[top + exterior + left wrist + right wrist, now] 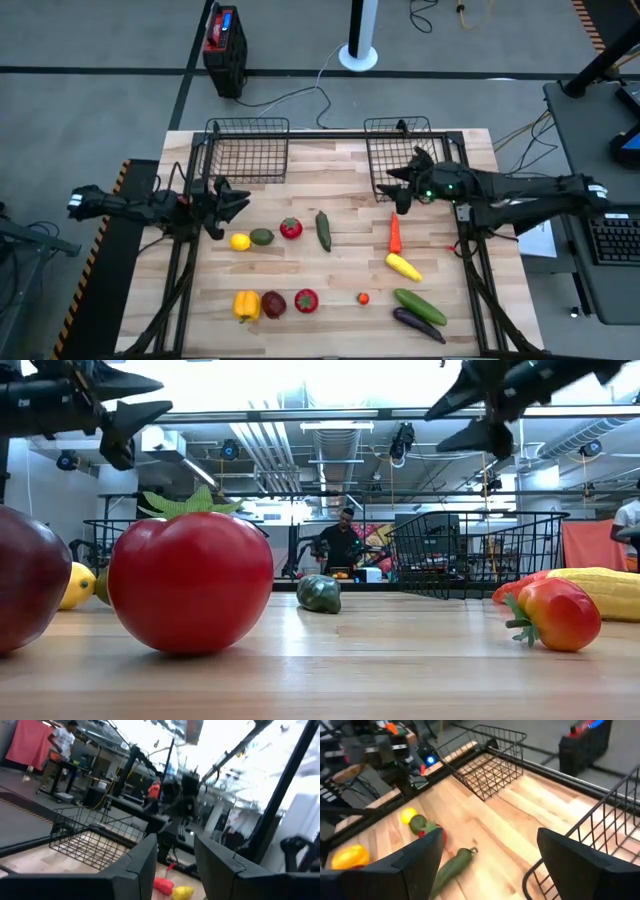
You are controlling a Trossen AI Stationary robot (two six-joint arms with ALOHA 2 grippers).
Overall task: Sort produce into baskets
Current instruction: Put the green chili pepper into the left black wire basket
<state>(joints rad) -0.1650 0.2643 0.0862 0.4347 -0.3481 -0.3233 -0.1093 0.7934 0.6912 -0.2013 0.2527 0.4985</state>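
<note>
The produce lies loose on the wooden table: a lemon (240, 241), a red tomato (291, 228), a dark green cucumber (324, 230), an orange carrot (395, 233), a yellow pepper (246, 304) and a purple eggplant (418, 322), among others. Two black wire baskets (247, 150) (400, 150) stand at the far edge with nothing showing in them. My left gripper (238, 203) hangs open above the table's left side, beyond the lemon. My right gripper (398, 186) hangs wide open in the air by the right basket's near edge, above the carrot's far end. Nothing is between either pair of fingers (175, 865) (490, 865).
A red-and-black box (224, 45) stands on the floor beyond the table. Black frame bars (180, 260) (480, 270) run along the table's left and right sides. Bare wood lies between the baskets (325, 170). A person (342, 540) stands far behind the table.
</note>
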